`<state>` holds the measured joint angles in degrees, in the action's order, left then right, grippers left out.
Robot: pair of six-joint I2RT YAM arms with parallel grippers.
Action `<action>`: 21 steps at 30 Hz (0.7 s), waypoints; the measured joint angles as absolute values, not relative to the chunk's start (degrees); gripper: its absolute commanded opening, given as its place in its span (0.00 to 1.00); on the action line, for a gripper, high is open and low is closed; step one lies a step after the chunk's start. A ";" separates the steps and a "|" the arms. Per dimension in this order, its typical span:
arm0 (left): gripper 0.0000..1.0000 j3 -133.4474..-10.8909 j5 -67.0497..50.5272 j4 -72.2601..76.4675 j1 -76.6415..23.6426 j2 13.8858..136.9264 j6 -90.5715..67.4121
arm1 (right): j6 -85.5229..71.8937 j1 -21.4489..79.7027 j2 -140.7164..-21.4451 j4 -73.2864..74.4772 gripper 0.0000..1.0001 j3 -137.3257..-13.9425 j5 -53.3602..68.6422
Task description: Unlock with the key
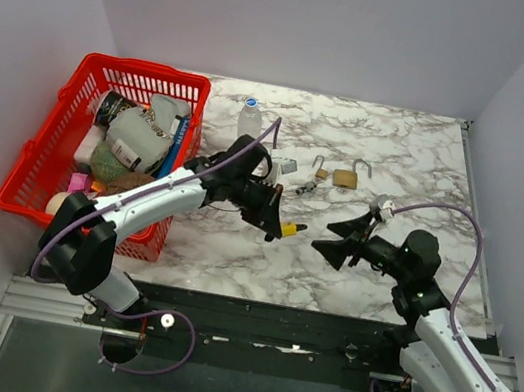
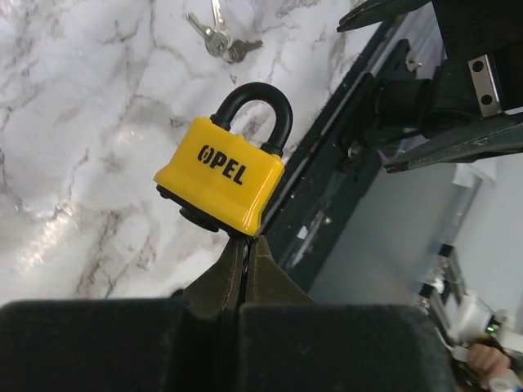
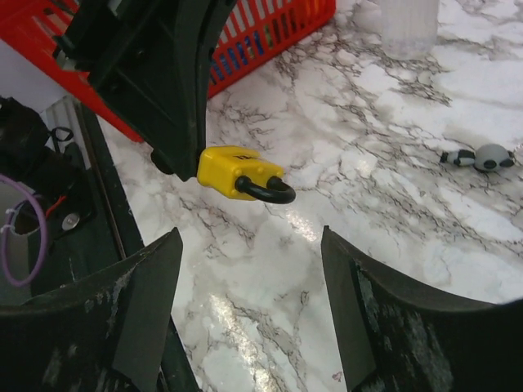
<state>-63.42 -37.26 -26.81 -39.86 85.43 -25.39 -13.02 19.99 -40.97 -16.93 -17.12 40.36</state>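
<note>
The left end effector (image 1: 276, 221) is clenched on the base of a yellow padlock (image 1: 290, 228). It holds the lock over the worktop (image 1: 412, 151) near the centre of the top view, with the black shackle pointing towards the right end effector (image 1: 325, 240). That one is released, its fingers spread wide, just right of the yellow padlock and not touching it. A bunch of keys (image 1: 305, 188) lies on the worktop higher in the frame, near a brass padlock (image 1: 345, 178). A red basket (image 1: 46, 153) sits at the left.

padlock (image 2: 221, 184): yellow body, black "OPEL" print, black shackle closed, held up off table (image 2: 82, 122)
keys (image 2: 219, 39): small silver bunch, flat on table, apart from padlock
</note>
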 measured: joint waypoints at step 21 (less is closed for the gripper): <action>0.00 -55.20 -55.42 -31.11 -36.69 76.09 -35.59 | 3.33 36.14 -44.91 -9.26 0.68 -23.59 38.02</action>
